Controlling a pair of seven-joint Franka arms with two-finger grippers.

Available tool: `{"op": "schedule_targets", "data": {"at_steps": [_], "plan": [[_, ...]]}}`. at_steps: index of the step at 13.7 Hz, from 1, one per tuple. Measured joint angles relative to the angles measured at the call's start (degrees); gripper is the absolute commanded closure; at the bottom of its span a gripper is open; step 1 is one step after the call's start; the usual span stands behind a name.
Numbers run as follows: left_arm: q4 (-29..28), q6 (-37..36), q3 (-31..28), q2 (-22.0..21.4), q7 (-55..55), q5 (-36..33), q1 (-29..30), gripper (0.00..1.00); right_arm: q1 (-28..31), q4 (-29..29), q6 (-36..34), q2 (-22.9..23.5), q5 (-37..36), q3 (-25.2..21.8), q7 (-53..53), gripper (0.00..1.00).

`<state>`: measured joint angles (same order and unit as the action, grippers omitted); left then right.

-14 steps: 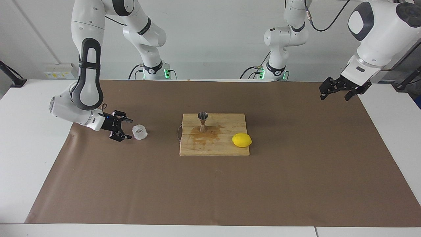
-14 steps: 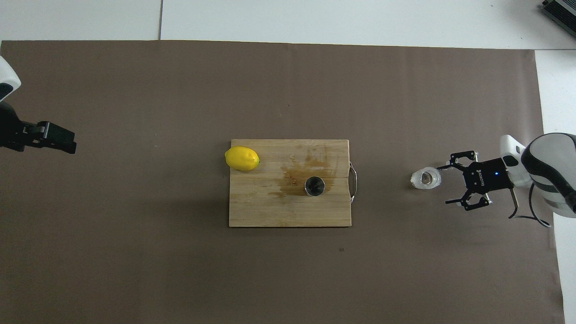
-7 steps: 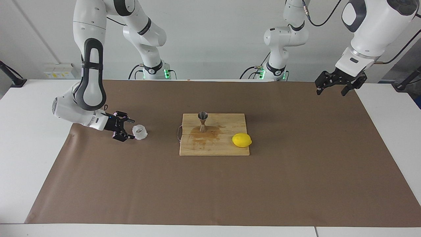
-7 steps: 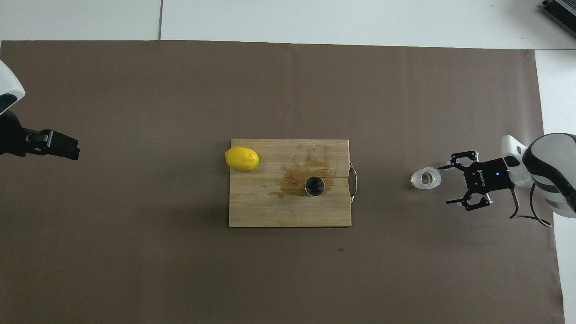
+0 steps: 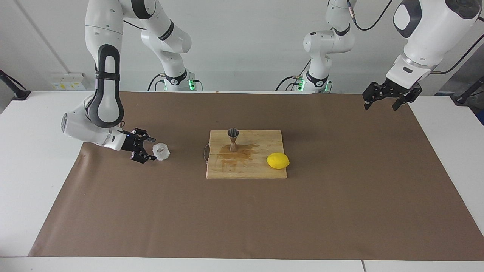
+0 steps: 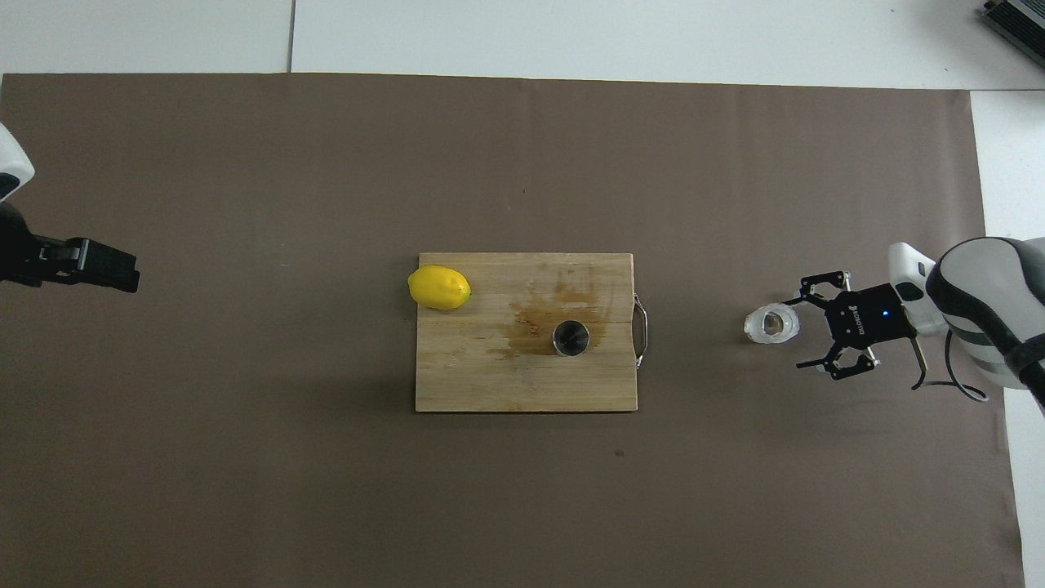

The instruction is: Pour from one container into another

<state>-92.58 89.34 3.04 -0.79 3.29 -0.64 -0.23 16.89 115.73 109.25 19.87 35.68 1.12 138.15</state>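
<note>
The translucent crinkled cup (image 5: 161, 151) (image 6: 771, 324) stands upright on the brown paper toward the right arm's end of the table. My right gripper (image 5: 150, 149) (image 6: 801, 333) lies low and tilted steeply down beside it, open, its fingertips reaching the cup's side with the cup just outside the jaws. The steel hourglass jigger (image 5: 233, 139) (image 6: 571, 338) stands upright on the wooden cutting board (image 5: 261, 172) (image 6: 490, 384), on a brown wet stain. My left gripper (image 5: 381, 102) (image 6: 110, 265) hangs open and empty, high over the paper's edge at the left arm's end.
A yellow lemon (image 5: 278, 161) (image 6: 439, 287) lies on the board's corner toward the left arm's end, farther from the robots than the jigger. The board has a wire handle (image 6: 643, 327) on the side facing the cup. Brown paper covers the table.
The right gripper has edged closer to the cup, staying open. The left gripper rose a little and drew in, then held still. Cup, jigger and lemon have not moved.
</note>
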Motion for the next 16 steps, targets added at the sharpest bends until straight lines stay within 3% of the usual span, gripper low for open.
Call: {"op": "schedule_targets", "data": {"at_steps": [16], "plan": [[-0.05, 0.21, -0.15, 0.05, 0.00, 0.04, 0.00, 0.00, -0.99, -0.40, 1.99, 1.55, 2.64, 1.48, 0.01, 0.00]]}}
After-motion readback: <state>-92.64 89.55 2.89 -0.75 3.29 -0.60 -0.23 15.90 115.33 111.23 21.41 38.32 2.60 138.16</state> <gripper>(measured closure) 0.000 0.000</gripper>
